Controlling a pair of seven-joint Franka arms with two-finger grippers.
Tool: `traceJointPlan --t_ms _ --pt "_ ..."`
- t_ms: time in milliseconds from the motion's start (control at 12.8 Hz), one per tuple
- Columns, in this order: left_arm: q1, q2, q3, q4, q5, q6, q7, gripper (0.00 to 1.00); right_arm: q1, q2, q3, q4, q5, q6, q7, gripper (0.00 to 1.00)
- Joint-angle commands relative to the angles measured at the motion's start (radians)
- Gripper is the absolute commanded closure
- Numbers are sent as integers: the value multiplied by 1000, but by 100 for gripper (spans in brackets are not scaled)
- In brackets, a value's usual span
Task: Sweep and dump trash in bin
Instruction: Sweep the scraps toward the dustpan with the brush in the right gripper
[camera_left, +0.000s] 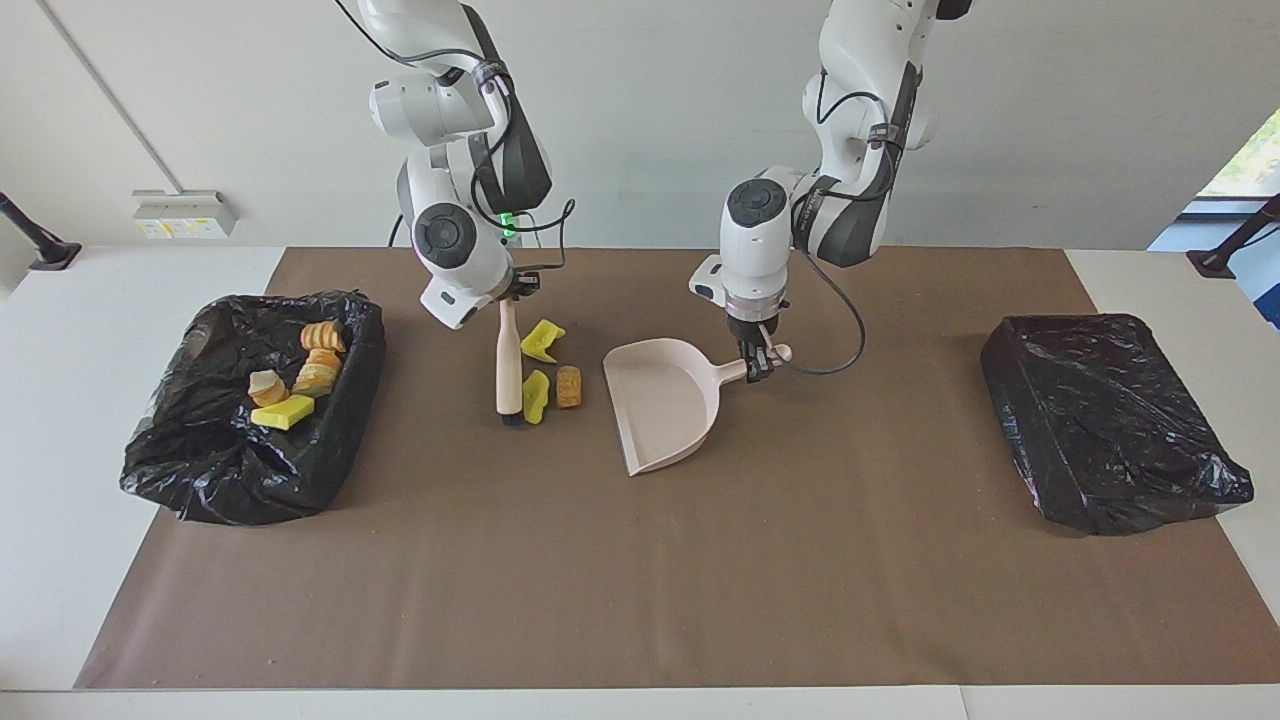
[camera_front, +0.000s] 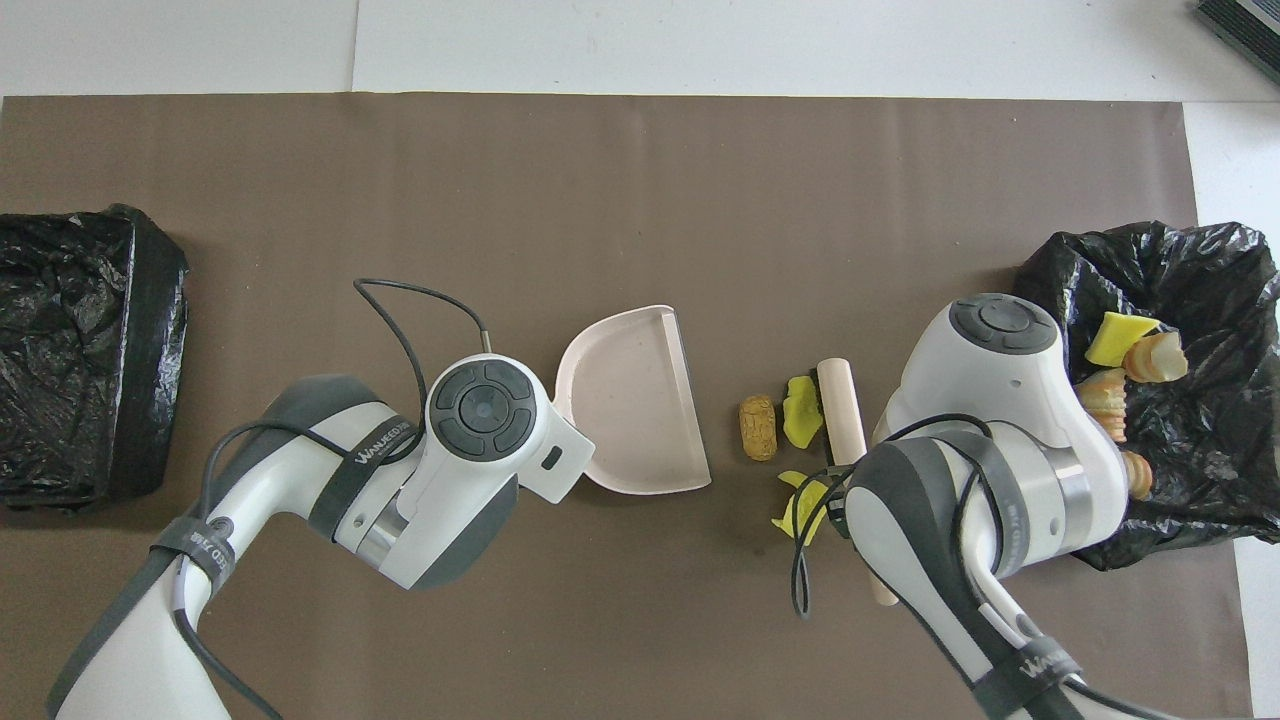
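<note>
1. In the facing view, the right pincer (camera_left: 512, 297) pinches the top of the brush (camera_left: 508, 362), which stands nearly upright with its dark bristles on the brown mat (camera_left: 640, 580).
2. Just beside the bristles, toward the dustpan, lie a yellow sponge bit (camera_left: 535, 396) and the brown cork-like lump (camera_left: 568, 386); a second yellow bit (camera_left: 543, 340) lies nearer the robots.
3. The left pincer (camera_left: 757, 365) pinches the handle of the pink dustpan (camera_left: 662, 402), whose open lip faces the scraps and sits a short way off the lump.
4. The open black bin (camera_left: 345, 420) at the right arm's end already holds bread-like slices and a yellow sponge piece; a second black-bagged bin (camera_left: 1105, 420) sits at the left arm's end of the bench (camera_left: 70, 340).
5. In the overhead view, the lump (camera_front: 758, 428) lies between the dustpan (camera_front: 635, 395) lip and the sponge bit (camera_front: 801, 422), with the brush (camera_front: 840, 415) touching that bit.
6. The other yellow bit (camera_front: 800, 505) lies partly under the right arm, off the brush's line.
7. To sweep well, I judge the pan's lip should press flat on the mat while the brush pushes straight at it with bristles low, so the lump cannot roll past the edge; the stray bit likely needs its own stroke.
</note>
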Motion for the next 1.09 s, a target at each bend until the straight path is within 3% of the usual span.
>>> traceJointPlan --t_ms 0,234,468,701,857,1013 --pt "-3 -38 5 -55 12 27 37 100 42 -9 10 -56 -42 76 40 100" --pt "-1 -45 5 -70 12 36 34 100 112 31 12 -46 25 99 36 100" --pt "-1 -50 5 -82 12 59 34 100 134 56 13 -34 210 151 43 100" --pt "-1 -50 5 -82 12 57 34 100 166 74 16 0 270 162 40 100" --pt "-1 -50 5 -84 12 57 34 100 207 74 22 2 408 211 40 100" --pt "0 -50 5 -82 12 57 34 100 237 76 22 45 462 170 58 100"
